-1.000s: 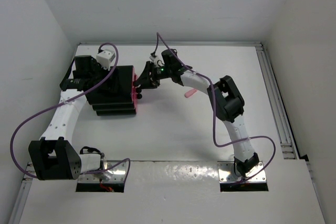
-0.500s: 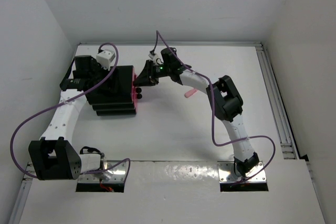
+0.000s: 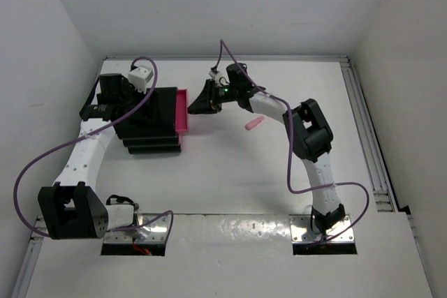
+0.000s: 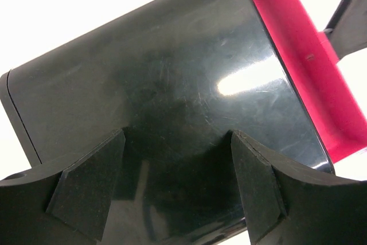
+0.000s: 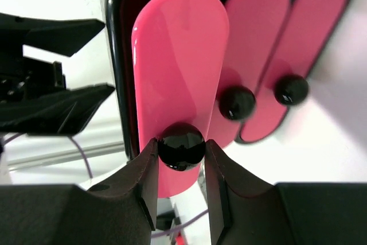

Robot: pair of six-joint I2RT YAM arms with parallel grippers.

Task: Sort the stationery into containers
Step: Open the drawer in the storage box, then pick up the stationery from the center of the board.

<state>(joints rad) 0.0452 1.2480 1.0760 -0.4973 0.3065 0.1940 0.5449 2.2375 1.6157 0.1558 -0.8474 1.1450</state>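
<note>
The black stepped drawer unit (image 3: 150, 120) stands at the back left. Its top pink drawer (image 3: 182, 111) is slid out to the right. My right gripper (image 3: 198, 106) is shut on that drawer's round black knob (image 5: 181, 146), one finger on each side. Two lower pink drawers (image 5: 252, 32) (image 5: 312, 15) stay pushed in, knobs (image 5: 237, 102) free. My left gripper (image 4: 178, 142) is open over the unit's glossy black top (image 4: 172, 73), fingers (image 4: 92, 187) spread, and the drawer's pink inside (image 4: 298, 55) looks empty. A short stubby pink piece (image 3: 255, 123) lies on the table inside the bend of the right arm.
White walls close in the table on the left, back and right. A metal rail (image 3: 370, 137) runs along the right edge. Purple cables (image 3: 42, 158) loop from both arms. The left arm (image 5: 51, 101) shows beside the unit in the right wrist view.
My right gripper has closed on the top drawer's knob and drawn back to the right, sliding the pink drawer out of the unit. The left arm has stayed put.
</note>
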